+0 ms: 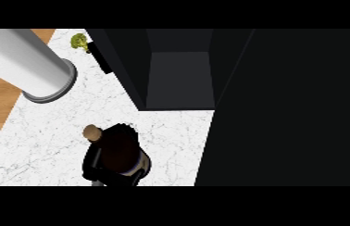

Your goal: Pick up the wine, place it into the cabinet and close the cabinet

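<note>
Head view: nearest, at the lower edge, a black hand [109, 167] comes up from below, left of centre, its fingers curled round the wine [117, 148], a dark bottle with a tan cork end pointing up-left. Which hand it is cannot be told, as no forearm shows clearly. The bottle sits over the white, grey-veined marble counter [171, 137], in front of the cabinet [179, 77] and outside it. Further on, the cabinet stands open: a dark matt box with straight walls and a grey floor inside, its front lip just beyond the bottle. A broad black panel fills the right side. At left, a smooth white cylinder [37, 65] with a grey rim stands upright on the marble counter. Far back, a small yellow-green thing [80, 42] sits by the cabinet's left corner.
</note>
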### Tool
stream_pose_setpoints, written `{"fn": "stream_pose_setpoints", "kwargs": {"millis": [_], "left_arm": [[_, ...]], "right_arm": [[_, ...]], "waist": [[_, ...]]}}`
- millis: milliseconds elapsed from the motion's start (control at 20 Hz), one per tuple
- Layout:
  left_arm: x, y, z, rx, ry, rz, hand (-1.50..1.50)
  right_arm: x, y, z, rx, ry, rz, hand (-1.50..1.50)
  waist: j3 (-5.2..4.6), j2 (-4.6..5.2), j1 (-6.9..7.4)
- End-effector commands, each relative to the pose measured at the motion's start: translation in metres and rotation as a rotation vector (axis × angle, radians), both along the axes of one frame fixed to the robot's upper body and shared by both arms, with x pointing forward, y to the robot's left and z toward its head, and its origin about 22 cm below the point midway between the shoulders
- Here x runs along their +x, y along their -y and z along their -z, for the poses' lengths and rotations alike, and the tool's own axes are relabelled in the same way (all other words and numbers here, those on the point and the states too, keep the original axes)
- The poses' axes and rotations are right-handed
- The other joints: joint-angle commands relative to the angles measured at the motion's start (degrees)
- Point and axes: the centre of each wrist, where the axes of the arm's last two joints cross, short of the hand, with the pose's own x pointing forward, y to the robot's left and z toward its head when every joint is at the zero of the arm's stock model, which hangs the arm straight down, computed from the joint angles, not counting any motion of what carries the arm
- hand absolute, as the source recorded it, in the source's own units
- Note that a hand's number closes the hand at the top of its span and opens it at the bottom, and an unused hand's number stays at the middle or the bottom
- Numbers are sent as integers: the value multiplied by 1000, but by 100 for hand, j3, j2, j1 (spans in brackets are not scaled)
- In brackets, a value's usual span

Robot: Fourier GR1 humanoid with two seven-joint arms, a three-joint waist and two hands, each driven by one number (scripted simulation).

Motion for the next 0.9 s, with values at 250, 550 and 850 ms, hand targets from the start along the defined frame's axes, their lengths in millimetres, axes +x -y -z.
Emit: {"fn": "stream_pose_setpoints", "kwargs": {"millis": [250, 550, 850], "left_arm": [[22, 44, -53, 47, 55, -102, 150], [45, 55, -38, 101, 58, -145, 150], [71, 49, -36, 168, 74, -170, 150]], "right_arm": [[-30, 20, -30, 33, 75, 1, -150], [-39, 22, -31, 30, 52, -9, -150], [-44, 26, -33, 26, 64, -24, -150]], "waist": [[2, 9, -32], [-4, 21, -75], [0, 24, -105]]}}
